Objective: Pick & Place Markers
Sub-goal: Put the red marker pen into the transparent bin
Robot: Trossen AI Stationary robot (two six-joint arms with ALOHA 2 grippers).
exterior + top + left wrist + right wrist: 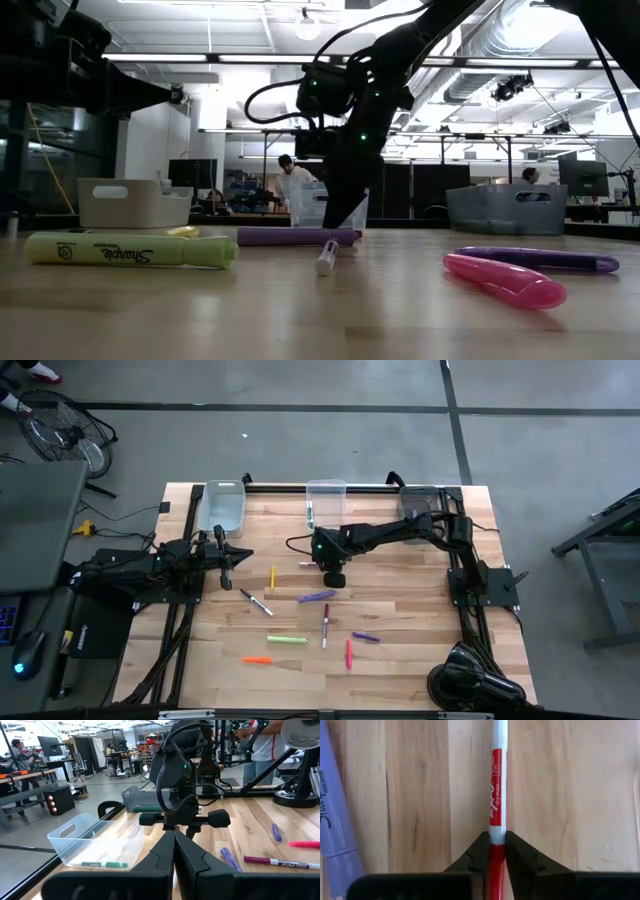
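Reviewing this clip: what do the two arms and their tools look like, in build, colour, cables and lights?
Both arms are dark, nearly black, jointed links on black bases. The right arm carries looping black cables and small green indicator lights near its wrist. The right tool has two dark wedge-shaped fingers tapering to narrow tips. The left tool looks alike: matte black, angular fingers on a wide dark bar.

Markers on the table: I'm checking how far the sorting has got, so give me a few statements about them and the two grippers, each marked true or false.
1. The right gripper has its fingers against both sides of a red marker. True.
2. A purple highlighter lies beside that marker. True.
3. The left gripper holds a green marker. False: it is shut on nothing; the green marker lies in a clear bin.
4. Every marker is already binned. False: several, such as the light green marker, lie on the table.
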